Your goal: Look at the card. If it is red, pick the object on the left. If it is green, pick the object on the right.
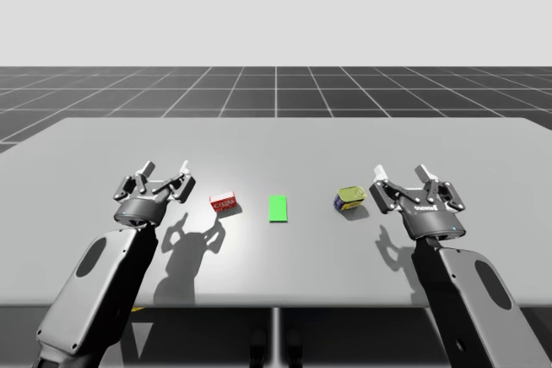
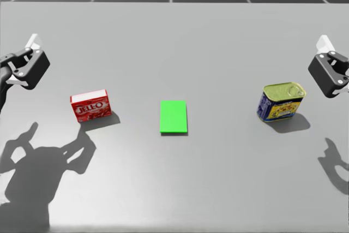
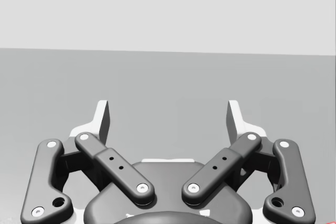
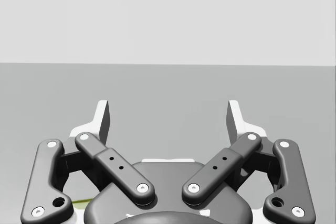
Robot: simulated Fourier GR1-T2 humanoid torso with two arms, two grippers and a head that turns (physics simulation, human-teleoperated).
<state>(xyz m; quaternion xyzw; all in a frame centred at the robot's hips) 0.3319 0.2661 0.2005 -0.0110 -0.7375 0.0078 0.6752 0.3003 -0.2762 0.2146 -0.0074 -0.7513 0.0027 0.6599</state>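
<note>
A green card (image 1: 278,208) (image 2: 174,117) lies flat at the table's middle. Left of it stands a small red box (image 1: 223,203) (image 2: 91,105). Right of it stands a blue can with a gold lid (image 1: 348,199) (image 2: 281,101). My left gripper (image 1: 166,169) (image 3: 168,115) hovers open, left of the red box and apart from it. Beyond the blue can on its right, my right gripper (image 1: 399,171) (image 4: 168,115) is open too, holding nothing. In the head view each gripper shows at an edge.
The grey table (image 1: 285,140) stretches far beyond the three objects, with a dark gridded floor behind it. Both arms cast shadows on the near part of the table (image 2: 180,189).
</note>
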